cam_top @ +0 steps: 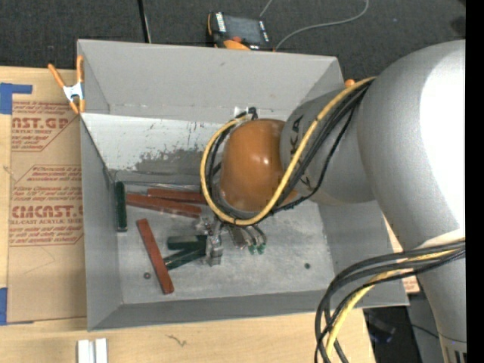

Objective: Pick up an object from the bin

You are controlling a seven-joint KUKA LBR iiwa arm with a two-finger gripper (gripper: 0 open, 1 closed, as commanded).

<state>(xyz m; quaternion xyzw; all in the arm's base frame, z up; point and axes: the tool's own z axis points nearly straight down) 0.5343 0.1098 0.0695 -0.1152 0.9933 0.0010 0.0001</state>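
My gripper (212,248) hangs low in the middle of the bin, below the orange cover, its metal fingers at the right end of two dark green sticks (180,249) that lie crossed on the floor. Whether the fingers are round a stick is hidden by the gripper itself. A reddish-brown flat stick (154,255) lies slanted just left of the green ones. Two more reddish-brown sticks (162,200) lie side by side further back, running under the cover.
A dark green stick (119,206) lies upright along the left wall. A small green bit (258,248) sits just right of the gripper. The arm with its cables covers the back right part of the bin.
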